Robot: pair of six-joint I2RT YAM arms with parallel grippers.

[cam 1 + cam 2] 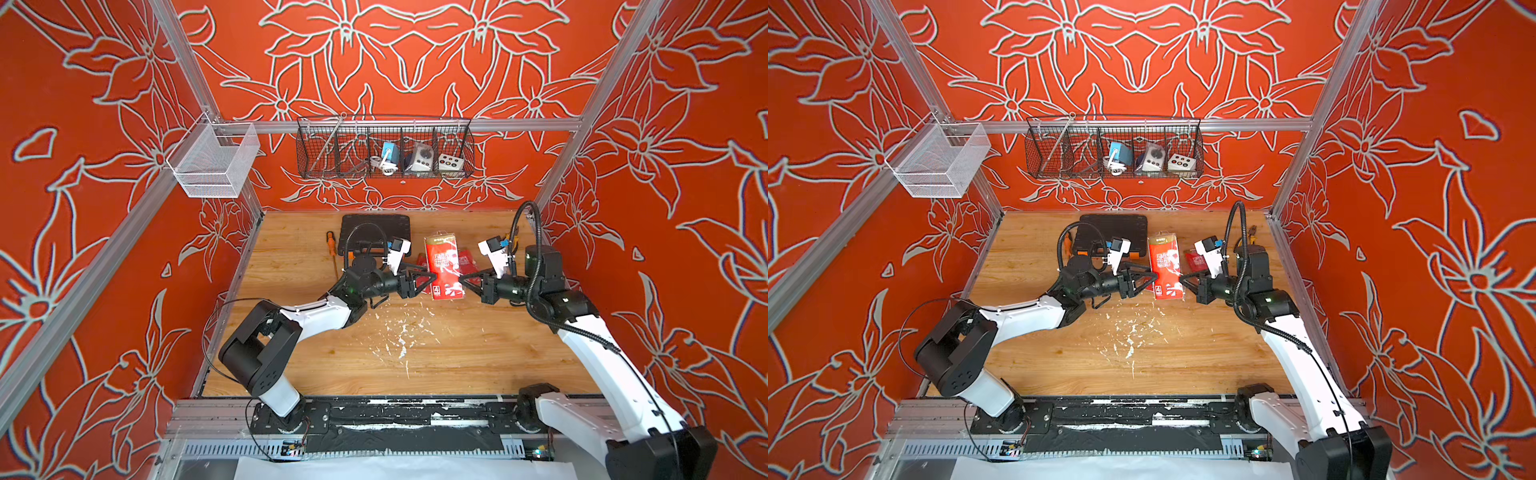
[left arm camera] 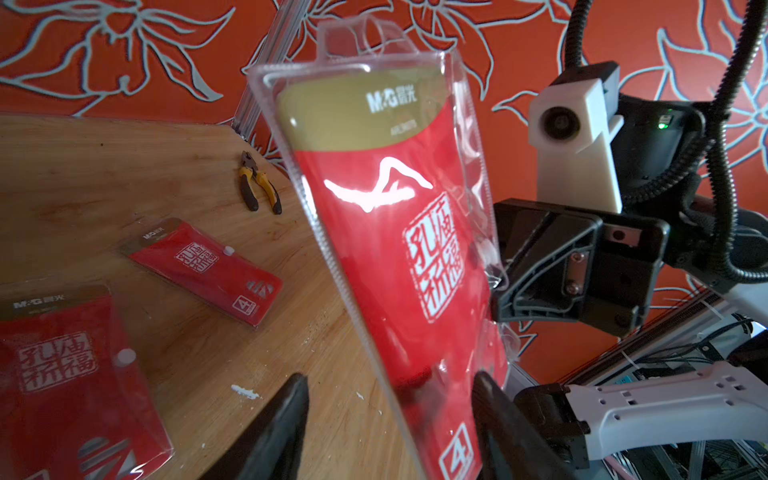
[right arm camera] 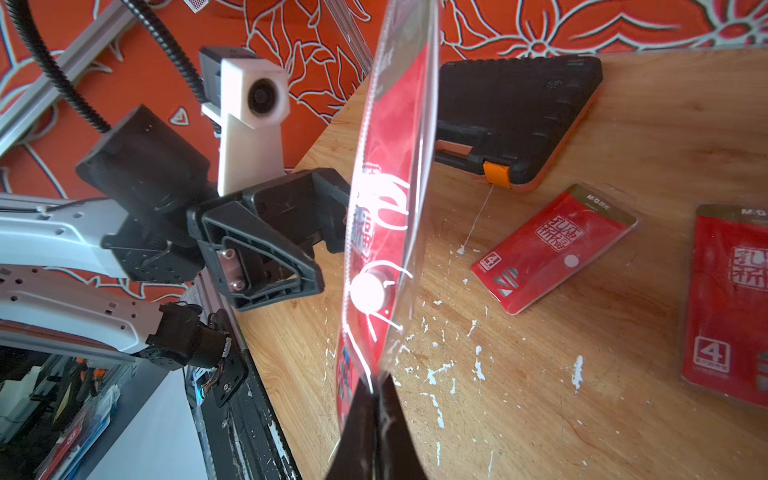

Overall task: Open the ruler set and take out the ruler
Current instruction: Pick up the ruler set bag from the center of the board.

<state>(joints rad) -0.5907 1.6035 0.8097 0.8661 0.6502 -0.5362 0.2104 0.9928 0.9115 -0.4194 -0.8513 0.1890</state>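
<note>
opening step, i judge: the ruler set [image 1: 442, 266] is held up above mid worktop [image 1: 457, 357], right jaws pinched tight on its right edge, left jaws wide astride its left edge. next, left should grip and pull the flap. three sets: this, a spare set [image 2: 203, 270], another spare set [image 2: 62, 374]; one pliers [image 2: 259, 187].

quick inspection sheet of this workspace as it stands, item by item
surface: wooden table, white flecks mid-front
job's things: held ruler set upright between both grippers; two spare ruler sets lying flat
clutter: tool case, screwdriver, pliers
grippers: left gripper open, a finger either side of the set; right gripper shut on its clear edge
cables: conduit on each arm; thin cable looped by left base
surroundings: wire basket with small items, mesh basket, floral walls
</note>
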